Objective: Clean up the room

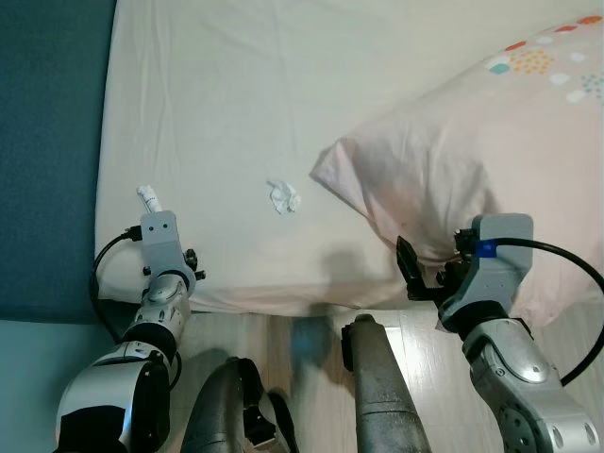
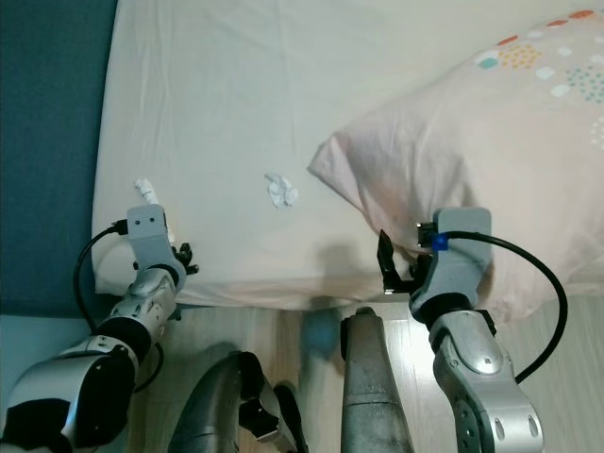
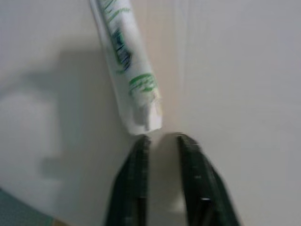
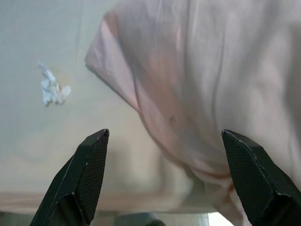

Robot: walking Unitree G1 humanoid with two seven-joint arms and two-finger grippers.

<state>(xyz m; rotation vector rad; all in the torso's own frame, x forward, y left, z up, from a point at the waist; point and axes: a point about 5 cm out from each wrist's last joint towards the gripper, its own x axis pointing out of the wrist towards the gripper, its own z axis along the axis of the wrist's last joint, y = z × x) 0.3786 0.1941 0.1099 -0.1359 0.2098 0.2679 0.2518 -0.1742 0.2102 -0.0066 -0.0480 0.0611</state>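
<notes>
A bed (image 1: 236,113) with a pale cream sheet takes up most of the scene, a dark teal wall running along the robot's left and light wood floor at the near edge. The biggest thing on it is a pink pillow (image 1: 491,160) with coloured dots at its far corner, lying to the right. The right claw (image 4: 164,174) hangs before the pillow's near edge with its fingers spread wide and nothing between them. The left claw (image 3: 162,155) is low over the sheet near the bed's left edge, its fingers nearly closed with only a narrow gap, holding nothing, their tips just short of the end of a small white tube with green print (image 3: 127,70). Smallest is a crumpled white tissue (image 1: 283,197) on the sheet between tube and pillow corner. The step in hand looks like picking litter off the bed, starting with the tube; the next move would call for opening the left fingers and easing forward round the tube's end. The left wrist view shows the tube's print and the finger gap, which the head views hide behind the wrist.
</notes>
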